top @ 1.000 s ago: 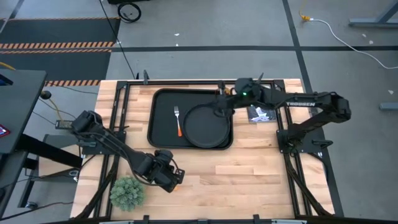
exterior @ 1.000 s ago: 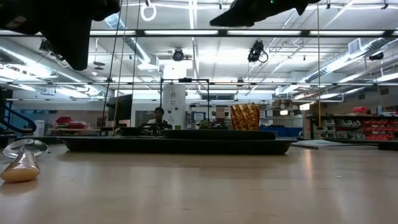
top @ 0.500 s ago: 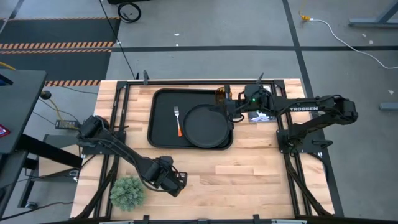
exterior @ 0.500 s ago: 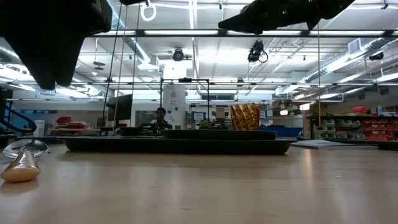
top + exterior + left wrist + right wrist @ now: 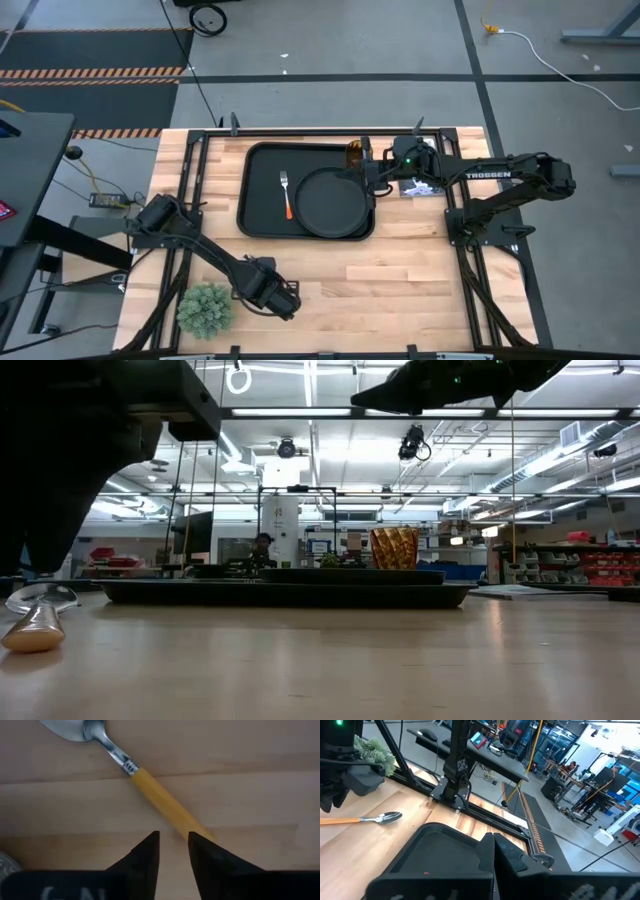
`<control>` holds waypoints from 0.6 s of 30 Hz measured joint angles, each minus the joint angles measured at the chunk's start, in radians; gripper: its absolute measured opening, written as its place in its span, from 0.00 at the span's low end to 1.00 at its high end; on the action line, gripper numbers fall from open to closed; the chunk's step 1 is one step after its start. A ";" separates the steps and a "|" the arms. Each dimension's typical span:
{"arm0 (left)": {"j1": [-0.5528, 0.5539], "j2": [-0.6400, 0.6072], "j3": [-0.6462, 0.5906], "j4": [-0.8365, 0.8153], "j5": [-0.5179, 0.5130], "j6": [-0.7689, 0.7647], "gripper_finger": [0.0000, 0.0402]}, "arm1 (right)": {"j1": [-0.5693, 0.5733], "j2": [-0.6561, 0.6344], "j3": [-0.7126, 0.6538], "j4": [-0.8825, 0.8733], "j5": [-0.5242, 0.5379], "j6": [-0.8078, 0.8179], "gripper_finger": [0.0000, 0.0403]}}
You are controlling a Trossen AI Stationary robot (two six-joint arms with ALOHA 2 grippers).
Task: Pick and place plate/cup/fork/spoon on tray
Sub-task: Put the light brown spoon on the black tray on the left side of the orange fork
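Orange-handled spoon [image 5: 150,795]: on the tabletop [image 5: 400,290], near edge. Left gripper [image 5: 173,851]: lower than a second ago, fingers now parted over the handle. Right gripper [image 5: 366,180]: pressed together high above the tray's right edge. High view hides the spoon; wrist view shows it.

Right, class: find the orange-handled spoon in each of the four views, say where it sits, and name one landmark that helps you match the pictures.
High view: not visible; the left arm covers that spot.
Low view: the spoon lies on the table at the far left edge.
Left wrist view: it runs diagonally from the top, handle ending by the left gripper.
Right wrist view: it lies at the left, beyond the tray.
Shared landmark: the wooden table.
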State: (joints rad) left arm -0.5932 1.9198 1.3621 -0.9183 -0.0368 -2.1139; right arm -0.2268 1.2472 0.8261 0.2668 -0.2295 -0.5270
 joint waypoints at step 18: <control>-0.009 -0.001 -0.094 -0.015 -0.072 -0.161 0.50 | 0.000 0.000 0.000 0.010 -0.087 0.029 0.01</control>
State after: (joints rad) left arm -0.6020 1.9186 1.2680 -0.9330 -0.1085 -2.2752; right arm -0.2268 1.2476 0.8261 0.2768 -0.3161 -0.4976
